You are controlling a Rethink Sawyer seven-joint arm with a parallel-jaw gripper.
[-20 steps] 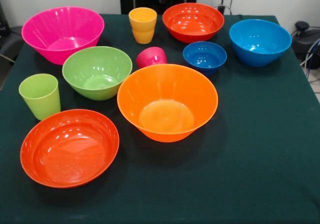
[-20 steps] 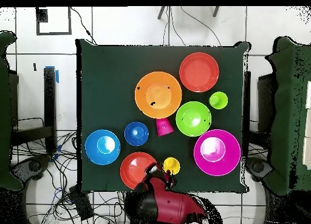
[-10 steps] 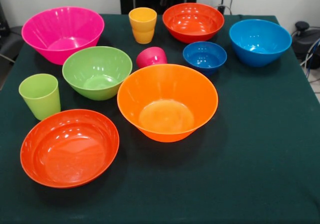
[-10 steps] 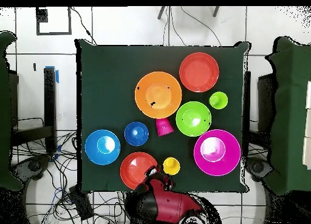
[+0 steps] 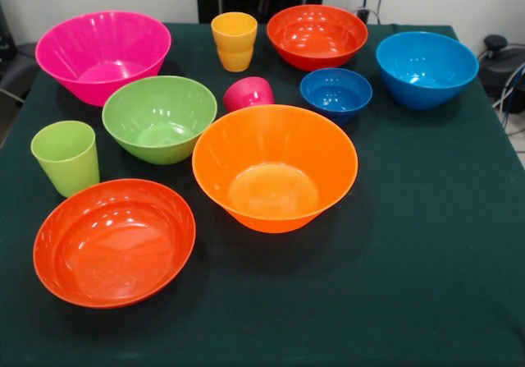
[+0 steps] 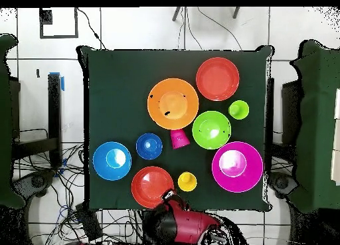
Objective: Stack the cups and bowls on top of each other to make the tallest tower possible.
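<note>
Nearest the camera in the front view sits one shallow red-orange bowl (image 5: 114, 242), upright on the dark green table (image 5: 426, 260), with the lime green cup (image 5: 66, 157) just behind it. Beyond these we see the big orange bowl (image 5: 275, 167), the green bowl (image 5: 159, 118), the big pink bowl (image 5: 102, 55), the small dark blue bowl (image 5: 335, 93), the light blue bowl (image 5: 426, 68), the second red-orange bowl (image 5: 317, 35) and the yellow-orange cup (image 5: 235, 41), all mouth-up and none nested. The red-pink cup (image 5: 248, 94) alone lies tipped on its side between the green and dark blue bowls, its long axis roughly level; which way its mouth faces we cannot tell for sure. We judge no stacking has begun, as no tower stands. The arm (image 6: 182, 224) is drawn back at the table's edge in the overhead view, and whether its gripper is wide or narrow we cannot tell. Our next move probably calls for choosing a broad bowl as base.
</note>
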